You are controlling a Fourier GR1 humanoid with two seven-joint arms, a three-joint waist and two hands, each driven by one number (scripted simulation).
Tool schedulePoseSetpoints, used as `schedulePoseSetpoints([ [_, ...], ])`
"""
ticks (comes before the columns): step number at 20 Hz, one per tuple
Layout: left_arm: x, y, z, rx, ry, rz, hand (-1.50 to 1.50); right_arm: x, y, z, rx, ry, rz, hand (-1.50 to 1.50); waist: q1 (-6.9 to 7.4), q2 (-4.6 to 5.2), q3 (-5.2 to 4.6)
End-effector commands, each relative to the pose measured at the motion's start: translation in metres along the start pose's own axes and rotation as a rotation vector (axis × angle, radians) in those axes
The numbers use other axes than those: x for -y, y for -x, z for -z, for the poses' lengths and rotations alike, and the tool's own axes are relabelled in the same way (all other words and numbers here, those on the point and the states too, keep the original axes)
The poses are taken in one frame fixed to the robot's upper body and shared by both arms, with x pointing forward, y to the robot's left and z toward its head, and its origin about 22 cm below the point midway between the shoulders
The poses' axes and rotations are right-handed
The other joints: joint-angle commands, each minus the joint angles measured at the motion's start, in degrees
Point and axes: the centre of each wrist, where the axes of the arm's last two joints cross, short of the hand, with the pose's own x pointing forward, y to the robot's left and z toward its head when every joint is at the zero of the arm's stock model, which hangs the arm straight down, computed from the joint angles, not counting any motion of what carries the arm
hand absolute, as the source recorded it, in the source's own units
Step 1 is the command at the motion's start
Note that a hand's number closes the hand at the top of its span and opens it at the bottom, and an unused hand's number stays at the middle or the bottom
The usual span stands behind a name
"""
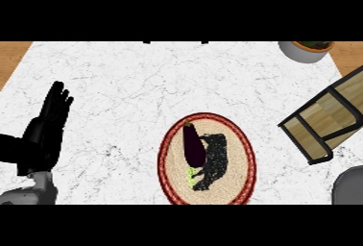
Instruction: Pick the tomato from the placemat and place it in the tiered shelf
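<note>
Low in the frame's centre you see the oval placemat (237,180) holding a dark purple eggplant (193,146) (no tomato shows). The tiered shelf (327,120) sits at right — nothing visible in it. Your left robot hand (48,126) rests open, holding nothing.

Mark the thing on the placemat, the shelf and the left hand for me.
Eggplant (193,144): head view, mid body; no tomato shows.
Shelf (327,120): head view, wooden board.
Left hand (44,129): head view, palm; open, resting at left.
</note>
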Motion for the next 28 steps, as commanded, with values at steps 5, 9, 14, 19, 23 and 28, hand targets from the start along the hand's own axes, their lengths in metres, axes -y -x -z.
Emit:
schedulePoseSetpoints([
  [5,0.016,-0.026,0.005,0.005,0.002,0.010,0.00,-0.017,0.018,0.045,-0.023,0.047,0.040,1.50,0.52,0.07,0.06],
  [9,-0.005,-0.002,-0.017,0.007,-0.012,0.002,0.00,-0.049,0.033,0.058,-0.008,0.083,0.070,1.50,0.55,-0.03,0.03],
  [14,0.006,-0.008,-0.004,0.000,0.029,-0.012,0.00,-0.061,0.041,0.105,0.006,0.102,0.090,1.50,0.98,0.14,0.06],
  [19,0.028,-0.027,0.000,0.010,0.015,-0.013,0.00,-0.090,0.053,0.126,0.024,0.097,0.089,1.50,0.80,0.13,0.08],
  [23,0.019,0.000,-0.012,0.013,-0.007,0.012,0.00,-0.095,0.043,0.144,-0.031,0.148,0.176,1.50,0.75,0.04,0.03],
  [28,0.016,-0.012,-0.009,-0.001,0.011,-0.016,0.00,-0.114,0.058,0.148,-0.076,0.028,0.202,-1.50,0.42,0.01,0.04],
])
